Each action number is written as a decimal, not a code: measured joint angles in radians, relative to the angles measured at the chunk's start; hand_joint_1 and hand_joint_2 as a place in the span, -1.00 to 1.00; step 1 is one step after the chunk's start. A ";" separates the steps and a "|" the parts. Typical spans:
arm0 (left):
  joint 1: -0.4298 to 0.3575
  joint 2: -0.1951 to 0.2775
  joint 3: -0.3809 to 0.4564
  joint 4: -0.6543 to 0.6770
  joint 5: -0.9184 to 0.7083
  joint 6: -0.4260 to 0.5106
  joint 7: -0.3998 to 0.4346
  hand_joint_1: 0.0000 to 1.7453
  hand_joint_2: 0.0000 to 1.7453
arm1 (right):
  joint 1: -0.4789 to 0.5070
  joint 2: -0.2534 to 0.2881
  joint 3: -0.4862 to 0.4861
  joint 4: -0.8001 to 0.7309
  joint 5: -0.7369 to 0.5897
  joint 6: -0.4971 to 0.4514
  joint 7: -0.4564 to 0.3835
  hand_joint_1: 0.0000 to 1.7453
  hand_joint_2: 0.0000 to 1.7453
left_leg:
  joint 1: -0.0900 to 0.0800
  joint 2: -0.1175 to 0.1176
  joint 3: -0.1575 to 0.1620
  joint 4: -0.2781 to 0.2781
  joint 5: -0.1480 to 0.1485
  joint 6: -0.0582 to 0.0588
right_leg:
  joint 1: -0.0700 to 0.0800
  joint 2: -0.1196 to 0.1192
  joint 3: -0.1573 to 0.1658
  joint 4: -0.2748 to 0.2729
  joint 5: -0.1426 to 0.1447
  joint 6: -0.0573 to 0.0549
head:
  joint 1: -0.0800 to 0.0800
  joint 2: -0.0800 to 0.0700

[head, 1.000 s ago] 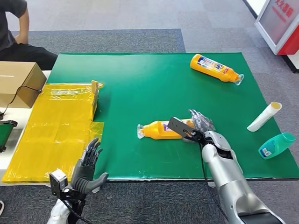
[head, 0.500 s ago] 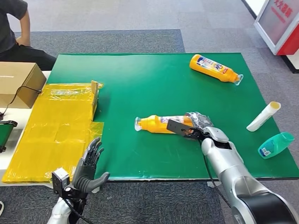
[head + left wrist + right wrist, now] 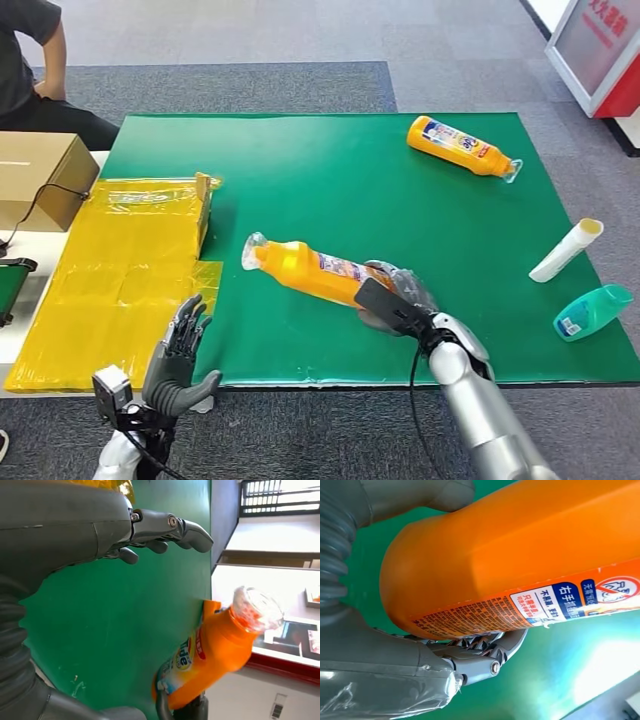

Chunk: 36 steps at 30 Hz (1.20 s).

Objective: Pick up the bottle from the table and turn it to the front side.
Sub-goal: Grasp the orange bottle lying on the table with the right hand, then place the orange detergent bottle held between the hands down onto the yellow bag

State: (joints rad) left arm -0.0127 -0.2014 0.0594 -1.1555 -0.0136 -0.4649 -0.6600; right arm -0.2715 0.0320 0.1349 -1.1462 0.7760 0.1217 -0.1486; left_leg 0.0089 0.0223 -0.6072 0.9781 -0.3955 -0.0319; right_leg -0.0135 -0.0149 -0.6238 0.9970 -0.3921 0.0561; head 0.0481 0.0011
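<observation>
Once flat, bottle [image 3: 317, 272] lifted, right hand [image 3: 396, 297] gripping

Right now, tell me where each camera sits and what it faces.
Head view: high on the body, looking down at the green table; both arms show.
Left wrist view: behind the left hand, facing across the table.
Right wrist view: behind the right hand, close to its load.
All three share the orange bottle.
</observation>
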 joint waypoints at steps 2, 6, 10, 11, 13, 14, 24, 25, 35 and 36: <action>-0.011 -0.006 0.010 0.001 0.017 -0.008 0.024 -1.00 1.00 | 0.040 0.020 0.003 -0.045 -0.019 -0.008 -0.008 0.99 1.00 | 0.000 0.000 0.000 0.000 0.000 0.000 | 0.000 0.000 0.000 0.000 0.000 0.000 | 0.000 0.000; -0.043 -0.018 0.027 0.004 0.047 -0.015 0.094 -1.00 1.00 | 0.090 0.062 0.023 -0.084 -0.023 -0.029 -0.022 0.98 1.00 | 0.000 0.000 0.000 0.000 0.000 0.000 | 0.000 0.000 0.000 0.000 0.000 0.000 | 0.000 0.000; -0.066 -0.024 0.029 0.009 0.061 -0.025 0.138 -1.00 1.00 | 0.107 0.094 0.039 -0.088 -0.021 -0.040 -0.031 0.99 1.00 | 0.000 0.000 0.000 0.000 0.001 0.000 | 0.000 0.000 0.000 0.000 0.001 0.000 | 0.000 0.000; -0.070 -0.025 0.029 0.010 0.063 -0.027 0.144 -1.00 1.00 | 0.110 0.100 0.041 -0.088 -0.021 -0.041 -0.033 0.98 1.00 | 0.000 0.000 0.000 0.000 0.001 0.000 | 0.000 0.000 0.000 0.000 0.001 0.000 | 0.000 0.000; -0.081 -0.026 0.029 0.013 0.076 -0.034 0.173 -1.00 1.00 | 0.111 0.113 0.048 -0.085 -0.014 -0.042 -0.039 0.98 1.00 | 0.000 0.000 0.000 0.000 0.001 0.000 | 0.000 0.000 0.000 0.000 0.001 0.000 | 0.000 0.000; -0.089 -0.027 0.027 0.015 0.084 -0.037 0.195 -1.00 1.00 | 0.110 0.121 0.055 -0.080 -0.006 -0.045 -0.044 0.98 1.00 | 0.000 0.000 0.000 0.000 0.001 0.000 | 0.000 0.000 0.000 0.000 0.001 0.000 | 0.000 0.000; -0.200 -0.006 -0.125 0.064 0.130 -0.038 0.297 -1.00 1.00 | 0.054 0.189 0.184 0.085 0.054 -0.140 -0.089 1.00 1.00 | 0.000 0.000 0.000 0.000 0.001 0.000 | 0.000 0.000 0.000 0.000 0.001 0.000 | 0.000 0.000; -0.207 -0.001 -0.140 0.068 0.132 -0.038 0.297 -1.00 1.00 | 0.050 0.190 0.190 0.097 0.056 -0.145 -0.090 1.00 1.00 | 0.000 0.000 0.000 0.000 0.001 0.000 | 0.000 0.000 0.000 0.000 0.001 0.000 | 0.000 0.000; -0.232 0.028 -0.210 0.093 0.136 -0.039 0.296 -0.75 1.00 | 0.037 0.192 0.213 0.157 0.066 -0.155 -0.089 0.88 1.00 | 0.000 0.000 0.000 0.000 0.001 0.000 | 0.000 0.000 0.000 0.000 0.001 0.000 | 0.000 0.000; -0.234 0.030 -0.218 0.095 0.139 -0.040 0.293 -0.24 1.00 | 0.036 0.192 0.217 0.160 0.068 -0.155 -0.088 0.57 1.00 | 0.000 0.000 0.000 0.000 0.001 0.000 | 0.000 0.000 0.000 0.000 0.001 0.000 | 0.000 0.000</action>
State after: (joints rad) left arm -0.2466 -0.1711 -0.1586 -1.0610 0.1249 -0.5050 -0.3672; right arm -0.2358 0.2236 0.3518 -0.9866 0.8445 -0.0338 -0.2370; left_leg 0.0089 0.0224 -0.6072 0.9781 -0.3945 -0.0323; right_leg -0.0134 -0.0147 -0.6239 0.9972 -0.3913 0.0561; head 0.0480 0.0011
